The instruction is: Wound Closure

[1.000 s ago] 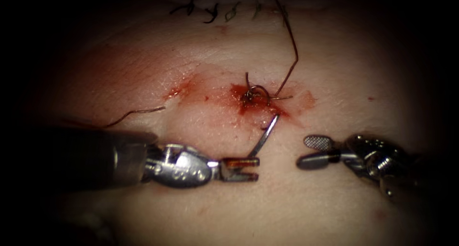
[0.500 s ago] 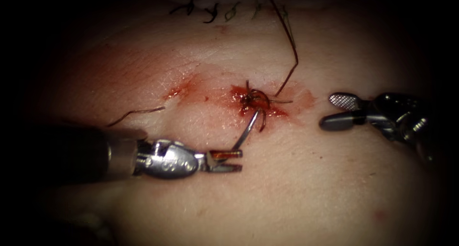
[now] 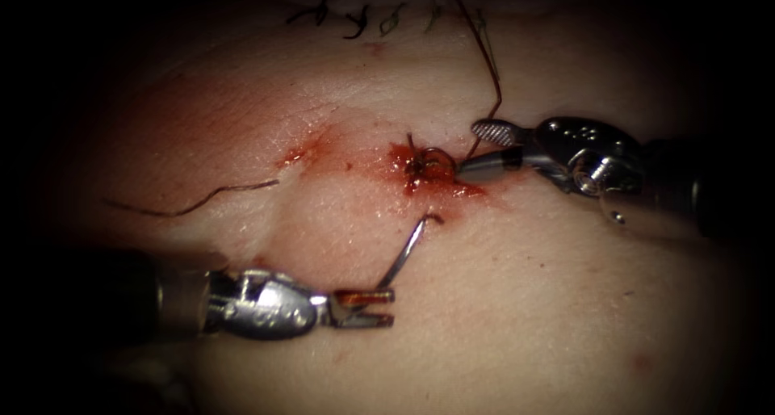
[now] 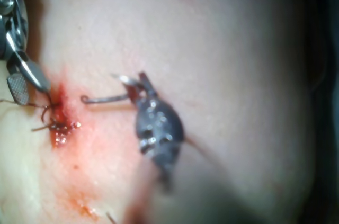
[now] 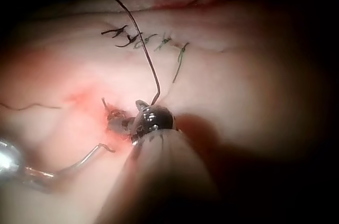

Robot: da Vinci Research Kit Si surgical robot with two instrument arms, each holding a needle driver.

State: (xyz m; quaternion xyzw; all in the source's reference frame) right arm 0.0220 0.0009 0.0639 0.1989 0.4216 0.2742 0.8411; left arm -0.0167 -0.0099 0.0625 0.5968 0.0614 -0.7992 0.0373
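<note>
Left tool (image 3: 386, 308) clamps needle (image 3: 406, 252) clear of tissue (image 3: 500, 302); right tool (image 3: 476, 150) agape beside knot (image 3: 426, 165).

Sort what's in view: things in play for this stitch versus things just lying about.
In play: left hand, shut on the needle at its end, needle out of the tissue; right hand, open at the knot; long thread.
Lying about: loose thread piece; finished stitches; red fluid.

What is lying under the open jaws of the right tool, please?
Under the right tool, whose jaws are open, lie the thread, the knot and red fluid on the tissue. The tissue directly beneath is covered. The left tool holds the needle by its end, clear of the tissue.
</note>
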